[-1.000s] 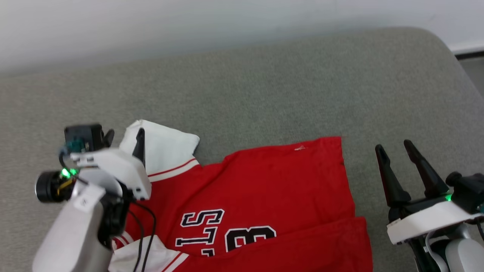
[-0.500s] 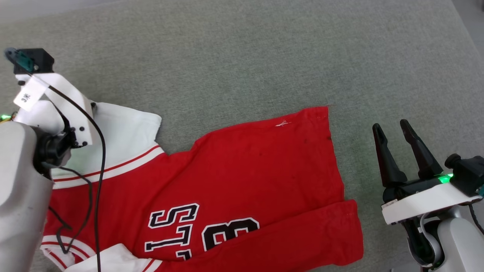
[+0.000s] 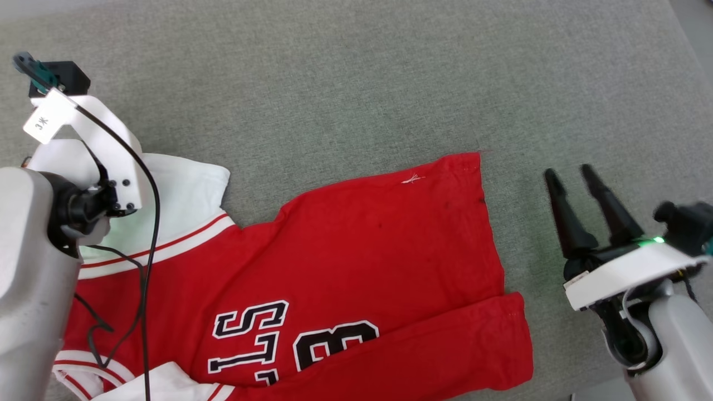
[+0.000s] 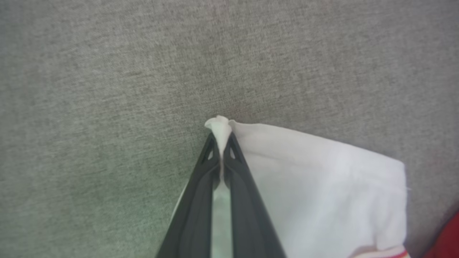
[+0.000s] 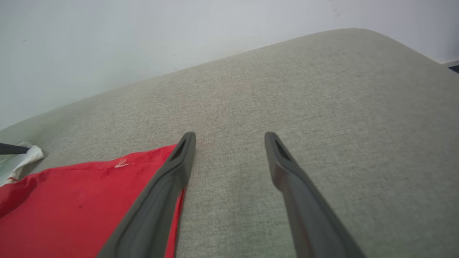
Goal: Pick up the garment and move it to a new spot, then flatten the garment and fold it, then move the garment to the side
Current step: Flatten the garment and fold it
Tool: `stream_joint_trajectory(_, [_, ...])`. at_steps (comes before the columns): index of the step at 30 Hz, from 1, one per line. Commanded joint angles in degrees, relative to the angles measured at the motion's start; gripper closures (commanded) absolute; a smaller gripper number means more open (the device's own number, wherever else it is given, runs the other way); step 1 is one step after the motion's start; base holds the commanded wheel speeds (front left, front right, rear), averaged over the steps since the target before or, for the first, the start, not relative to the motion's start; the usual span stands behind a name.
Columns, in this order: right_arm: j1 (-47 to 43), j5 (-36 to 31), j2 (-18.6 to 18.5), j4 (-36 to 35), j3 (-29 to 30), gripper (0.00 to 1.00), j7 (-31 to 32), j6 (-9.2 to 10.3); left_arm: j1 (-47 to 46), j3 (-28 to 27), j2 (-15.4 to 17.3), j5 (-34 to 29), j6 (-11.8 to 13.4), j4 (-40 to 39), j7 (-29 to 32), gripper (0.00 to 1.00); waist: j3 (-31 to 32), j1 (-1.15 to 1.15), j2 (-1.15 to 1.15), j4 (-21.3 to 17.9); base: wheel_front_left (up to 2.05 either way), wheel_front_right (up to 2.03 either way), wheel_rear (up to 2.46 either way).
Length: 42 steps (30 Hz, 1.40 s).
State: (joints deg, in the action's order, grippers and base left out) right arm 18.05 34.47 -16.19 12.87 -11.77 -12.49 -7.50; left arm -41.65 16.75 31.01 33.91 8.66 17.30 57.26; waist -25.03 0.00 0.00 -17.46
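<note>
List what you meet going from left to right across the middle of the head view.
Left forearm → the garment's white sleeve → its red body → a strip of bare grey cushion → right gripper, fingers apart.

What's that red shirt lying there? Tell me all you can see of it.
The shirt is a red jersey of soft knit, with white sleeves, red-and-white striped trim and black white-outlined lettering. It lies mostly flat on the grey fabric surface, its near side folded over. The left jaws are pinched shut on the corner of one white sleeve.
</note>
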Motion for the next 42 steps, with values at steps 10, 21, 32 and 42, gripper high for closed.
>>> stream_joint_trajectory(10, [10.72,14.03,-10.61,7.24,-12.17,0.00,18.76,0.03,-0.63,0.90,-2.43,-1.80,-2.05,-1.59,-10.19,1.00,3.23,0.00,0.00,4.70,0.00,0.00,0.00])
stream_joint_trajectory(21, [21.54,18.46,-15.53,11.36,-23.90,0.00,32.84,0.03,-2.09,3.12,-5.19,-3.95,-1.86,-6.61,-15.12,1.00,1.51,0.00,0.00,10.57,0.00,0.00,0.00])
stream_joint_trajectory(32, [23.17,24.77,-12.82,19.56,-35.35,1.00,41.74,-0.12,-0.64,3.70,-7.12,-3.65,-1.60,-7.44,-18.82,1.00,0.24,0.00,0.00,12.99,0.00,0.00,0.00])
stream_joint_trajectory(42, [26.94,26.13,-18.10,16.13,-34.14,1.00,31.33,0.03,4.48,0.91,-5.21,-2.36,-1.02,-8.20,-24.03,1.00,4.52,0.00,0.00,12.31,0.00,0.00,0.00])
